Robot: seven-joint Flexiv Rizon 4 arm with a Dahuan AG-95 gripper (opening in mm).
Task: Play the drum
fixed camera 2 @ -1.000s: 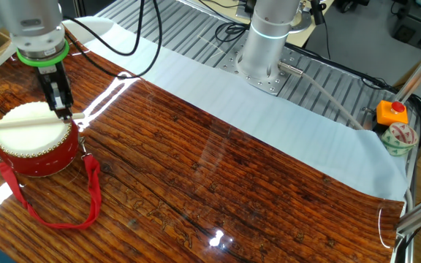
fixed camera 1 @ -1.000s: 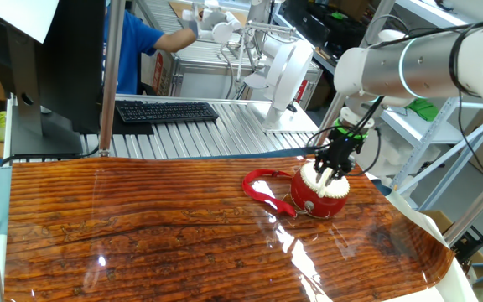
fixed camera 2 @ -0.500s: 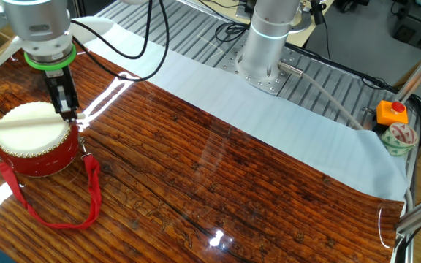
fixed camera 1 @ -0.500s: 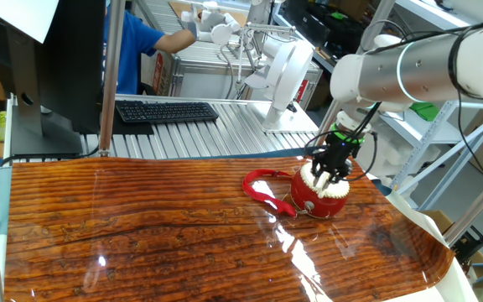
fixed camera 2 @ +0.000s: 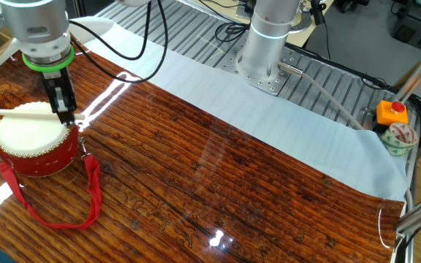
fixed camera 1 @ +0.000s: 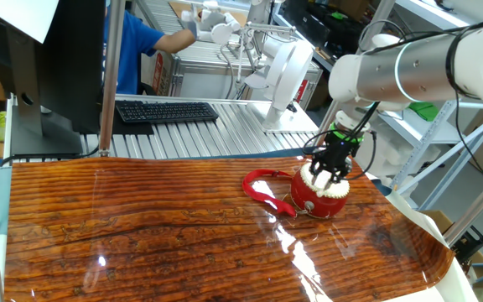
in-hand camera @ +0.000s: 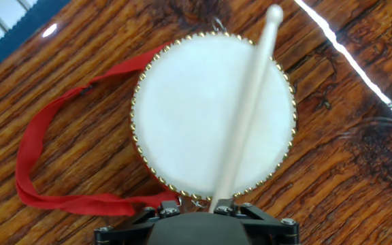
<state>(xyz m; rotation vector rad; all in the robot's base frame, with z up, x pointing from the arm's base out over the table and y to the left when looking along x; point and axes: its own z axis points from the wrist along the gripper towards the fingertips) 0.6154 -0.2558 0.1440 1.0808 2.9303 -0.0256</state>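
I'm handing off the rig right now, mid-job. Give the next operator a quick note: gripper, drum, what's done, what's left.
Gripper: shut on the drumstick, which reaches out across the drum head.
Drum: upright on the wooden table, near its edge, directly under the gripper. Its red strap trails loose on the table beside it.
Stick: in the other fixed view it appears raised slightly above the head; contact can't be confirmed.
Done: stick grasped and lined up over the head.
Left: bring the stick down on the head to strike; repeat as needed. The strap is clear of the head.
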